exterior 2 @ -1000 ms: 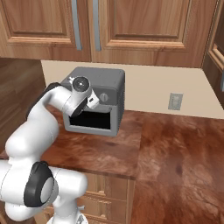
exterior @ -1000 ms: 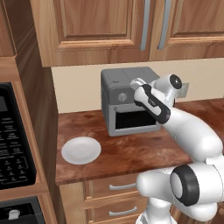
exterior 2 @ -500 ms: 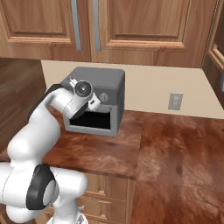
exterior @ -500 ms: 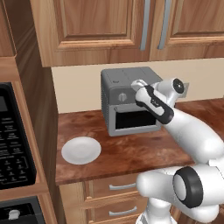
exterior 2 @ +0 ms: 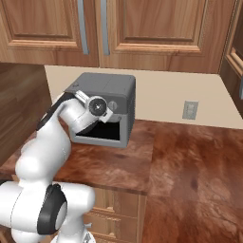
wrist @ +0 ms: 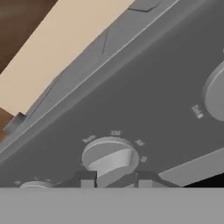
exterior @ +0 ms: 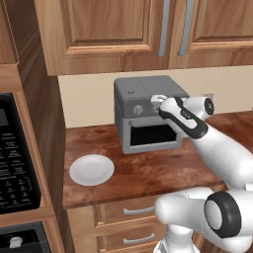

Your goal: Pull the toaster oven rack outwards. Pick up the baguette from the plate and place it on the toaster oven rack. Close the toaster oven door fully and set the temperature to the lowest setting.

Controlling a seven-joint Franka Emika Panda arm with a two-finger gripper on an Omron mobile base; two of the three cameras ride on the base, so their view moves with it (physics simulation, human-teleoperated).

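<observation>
The dark-grey toaster oven (exterior: 148, 91) stands at the back of the counter. Its door (exterior: 150, 134) is up against the front, which hides the rack and the baguette. Left of the oven lies the white plate (exterior: 92, 169), with nothing on it. My gripper (exterior: 159, 102) is pressed to the row of knobs above the door. In the hand view, the middle knob (wrist: 109, 158), ringed with temperature marks, sits between my fingertips (wrist: 85, 179), which are closed against its ridge. Another knob (exterior: 139, 109) shows to the gripper's left.
A black microwave (exterior: 15, 168) with a keypad is built into the tall unit on the left. Wooden wall cabinets (exterior: 148, 29) hang above the oven. Brown counter (exterior 2: 190, 161) stretches to the oven's right, below a wall socket (exterior 2: 190, 110). Drawers (exterior: 133, 217) sit under the counter.
The jaws have narrowed onto the middle knob. The hand has shifted slightly at the oven's knob row; the oven and plate have not moved.
</observation>
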